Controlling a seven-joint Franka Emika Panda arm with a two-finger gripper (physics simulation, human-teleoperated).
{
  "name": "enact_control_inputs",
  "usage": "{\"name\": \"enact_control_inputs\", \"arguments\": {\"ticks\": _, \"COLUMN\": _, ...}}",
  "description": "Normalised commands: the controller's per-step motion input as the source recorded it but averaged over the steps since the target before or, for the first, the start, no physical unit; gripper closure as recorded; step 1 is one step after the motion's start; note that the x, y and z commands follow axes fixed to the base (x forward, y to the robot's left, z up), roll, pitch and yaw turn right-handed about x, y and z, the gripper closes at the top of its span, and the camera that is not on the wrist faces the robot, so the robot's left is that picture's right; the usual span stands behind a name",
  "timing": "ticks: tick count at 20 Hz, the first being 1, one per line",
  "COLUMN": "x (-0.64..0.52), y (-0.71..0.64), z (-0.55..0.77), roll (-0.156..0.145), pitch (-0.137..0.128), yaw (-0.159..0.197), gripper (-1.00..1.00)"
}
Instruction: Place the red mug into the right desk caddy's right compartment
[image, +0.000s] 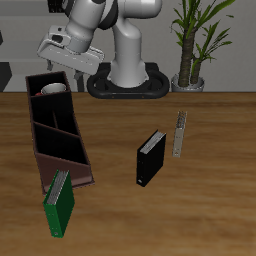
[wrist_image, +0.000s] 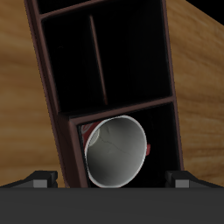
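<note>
Table (image: 200, 200) carries everything. Caddy (image: 85, 160) runs lengthwise front to back along the table. My arm (image: 95, 25) hangs over the caddy's far end. Green book (image: 60, 205) leans at the caddy's near end; black book (image: 149, 158) well apart from caddy. Mug (wrist_image: 116, 152) sits upright in caddy's end compartment (wrist_image: 162, 118), w/ tool (wrist_image: 112, 180) above it, spread open, gripping nothing.

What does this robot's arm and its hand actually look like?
The arm is made of rounded, glossy white segments with darker grey joints, rising from a black base plate. The gripper is a blocky pale grey unit; the wrist view shows dark, squarish fingertips. No cables or markings are visible.
</note>
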Motion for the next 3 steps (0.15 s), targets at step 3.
{"name": "enact_control_inputs", "arguments": {"ticks": 3, "x": 0.15, "y": 0.35, "z": 0.34, "roll": 0.062, "pitch": -0.043, "yaw": 0.047, "gripper": -1.00}}
